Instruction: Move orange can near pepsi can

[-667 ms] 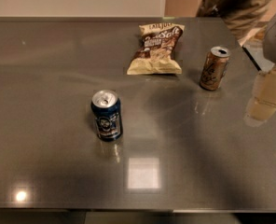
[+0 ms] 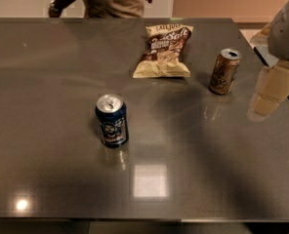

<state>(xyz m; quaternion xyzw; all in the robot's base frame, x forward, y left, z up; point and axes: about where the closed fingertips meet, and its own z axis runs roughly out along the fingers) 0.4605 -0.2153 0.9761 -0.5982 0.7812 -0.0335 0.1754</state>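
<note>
Approach stage: the hand (image 2: 274, 89) hovers at 4 o'clock of the upright orange can (image 2: 224, 71), apart from it; its grip is open. The next move probably calls for grasping it and carrying it toward the pepsi can (image 2: 112, 121) at 8 o'clock.

Arm (image 2: 288, 28) enters upper right; claw (image 2: 262, 107) hangs well above the table, seemingly tilted down-left.

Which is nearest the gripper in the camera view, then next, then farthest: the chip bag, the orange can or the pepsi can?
Measured from the gripper, at the picture's right side:
1. orange can: right side, just beside the gripper and slightly farther back.
2. chip bag: middle, towards the back.
3. pepsi can: left of centre, towards the front.
</note>
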